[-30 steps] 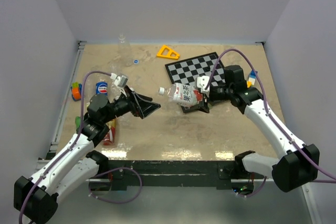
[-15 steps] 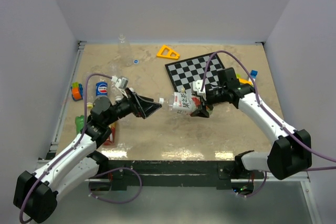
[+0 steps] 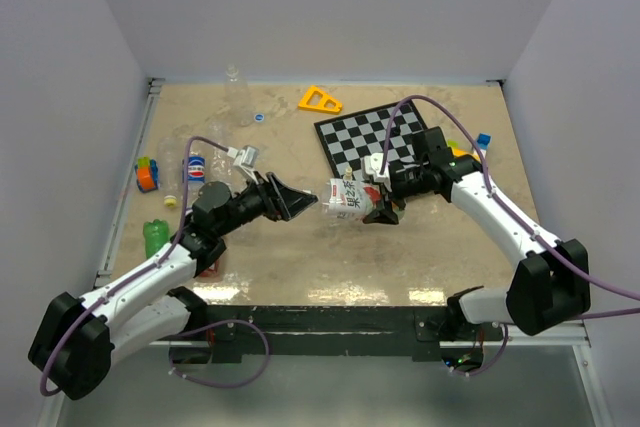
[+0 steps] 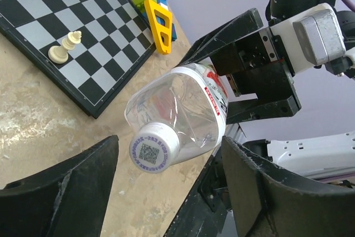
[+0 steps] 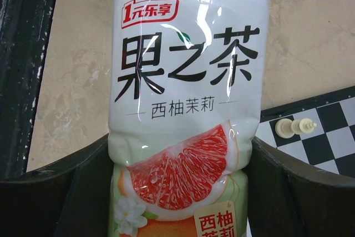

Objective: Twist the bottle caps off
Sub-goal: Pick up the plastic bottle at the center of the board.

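Observation:
A bottle [image 3: 348, 199] with a white, green and orange label hangs on its side above the table. My right gripper [image 3: 374, 203] is shut on its lower body, and both jaws press into the label [image 5: 177, 137]. Its white cap [image 4: 154, 148], printed with a square code, points at my left gripper [image 4: 166, 178]. That gripper [image 3: 306, 203] is open, with one finger [image 4: 66, 192] on each side of the cap and a gap on both sides.
A chessboard [image 3: 380, 137] with a small white piece [image 4: 65, 45] lies behind the held bottle. A yellow triangle [image 3: 320, 100], a clear bottle [image 3: 236, 87] and a blue cap [image 3: 259, 117] are at the back. A cola bottle [image 3: 195, 169], a green bottle [image 3: 155, 237] and coloured blocks [image 3: 146, 175] sit at the left.
My left gripper has moved right until its fingers flank the cap, and its jaws have narrowed a little. The right arm lowered the bottle and now holds it still.

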You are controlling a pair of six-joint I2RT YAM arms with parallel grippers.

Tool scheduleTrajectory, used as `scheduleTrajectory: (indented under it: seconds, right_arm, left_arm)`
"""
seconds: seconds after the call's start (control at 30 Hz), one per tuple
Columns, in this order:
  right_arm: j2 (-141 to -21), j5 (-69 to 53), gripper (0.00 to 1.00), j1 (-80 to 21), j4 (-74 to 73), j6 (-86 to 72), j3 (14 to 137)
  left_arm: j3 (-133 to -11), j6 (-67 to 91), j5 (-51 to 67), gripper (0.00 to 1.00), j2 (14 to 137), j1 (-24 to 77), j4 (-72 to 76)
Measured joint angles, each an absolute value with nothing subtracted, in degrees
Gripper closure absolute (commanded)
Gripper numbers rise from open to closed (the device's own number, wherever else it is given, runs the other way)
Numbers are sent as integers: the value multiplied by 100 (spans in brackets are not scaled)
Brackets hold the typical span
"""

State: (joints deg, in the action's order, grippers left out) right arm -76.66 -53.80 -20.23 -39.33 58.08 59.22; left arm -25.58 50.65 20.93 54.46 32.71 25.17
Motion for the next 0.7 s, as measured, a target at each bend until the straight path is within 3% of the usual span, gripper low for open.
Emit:
scheduleTrajectory:
  seconds: [0.33,0.53,0.6,0.7]
  right_arm:
    - [-7671,-5422,90,-2023,-3940,5806,5922]
    - [-7675,-5500,87,-2008,-3957,5822,5924]
    - [-7675,-5500,79,-1997,-3962,5835,5924]
    - [-7675,-5498,49,-1990,-3964,5852,5924]
  left_arm:
    - [-2558,5210,1743,51,5540,3428,2624]
    - [-2558,5290,1640,97,5664,3424,2749]
    - [-2558,5317,1647,100,5690,3424,2799]
    - [-2561,5273,1673,100,5699,3424,2803]
